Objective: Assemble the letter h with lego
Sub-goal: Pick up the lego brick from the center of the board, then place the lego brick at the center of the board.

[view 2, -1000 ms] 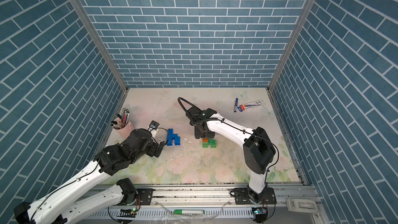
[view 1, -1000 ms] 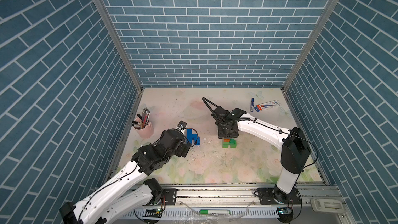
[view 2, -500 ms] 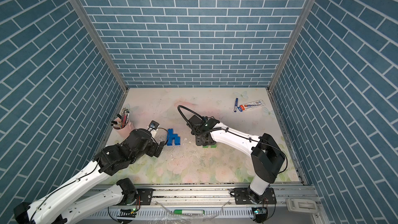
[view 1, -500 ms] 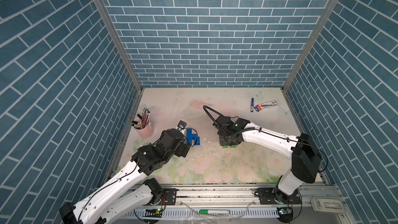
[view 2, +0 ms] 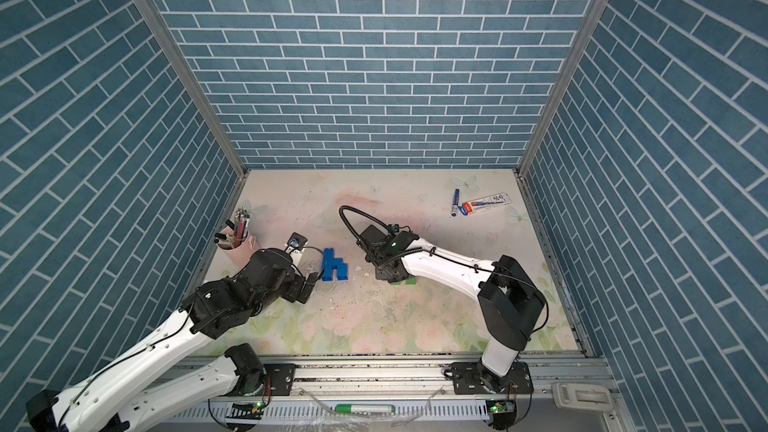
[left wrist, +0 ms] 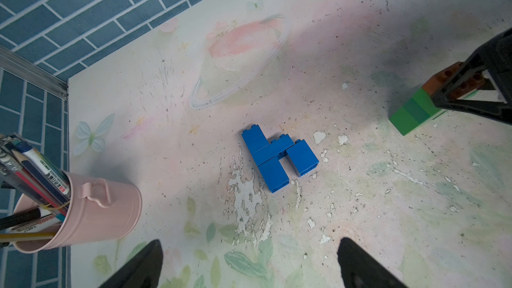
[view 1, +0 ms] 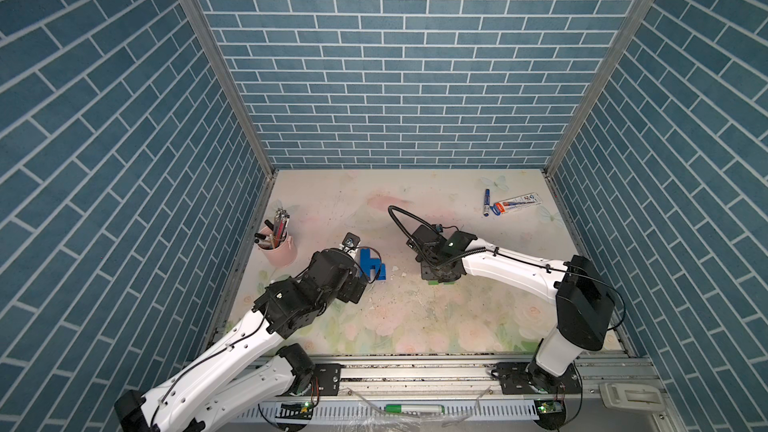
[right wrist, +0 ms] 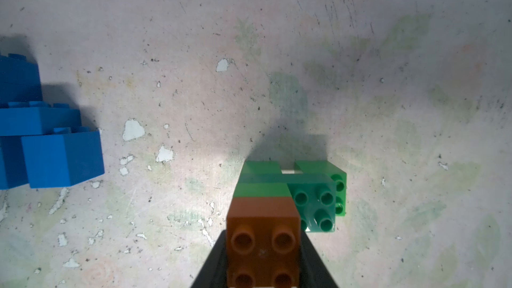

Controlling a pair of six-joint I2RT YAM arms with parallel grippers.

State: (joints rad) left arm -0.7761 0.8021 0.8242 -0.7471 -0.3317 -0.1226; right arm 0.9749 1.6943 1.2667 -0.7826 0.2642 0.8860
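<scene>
A lego h of blue bricks [view 1: 372, 268] [view 2: 334, 266] [left wrist: 278, 159] lies flat on the mat, left of centre. To its right stand green lego bricks [right wrist: 313, 198] [left wrist: 412, 114] joined in a block, with an orange brick [right wrist: 263, 217] [left wrist: 440, 78] on top of one side. My right gripper [right wrist: 263, 247] [view 1: 440, 274] is shut on that orange brick, one dark finger [right wrist: 216, 261] against each side. In both top views it hides most of the block, leaving only a green edge [view 2: 409, 281]. My left gripper [left wrist: 250, 259] [view 1: 360, 284] hangs open well above the mat near the blue h, holding nothing.
A pink cup of pens [view 1: 277, 245] [left wrist: 91, 211] stands by the left wall. A blue marker [view 1: 486, 202] and a pen packet [view 1: 517, 204] lie at the back right. Tiled walls close in three sides.
My right gripper came down over the green and orange block and shut on the orange brick. The left arm and the blue h stayed where they were.
</scene>
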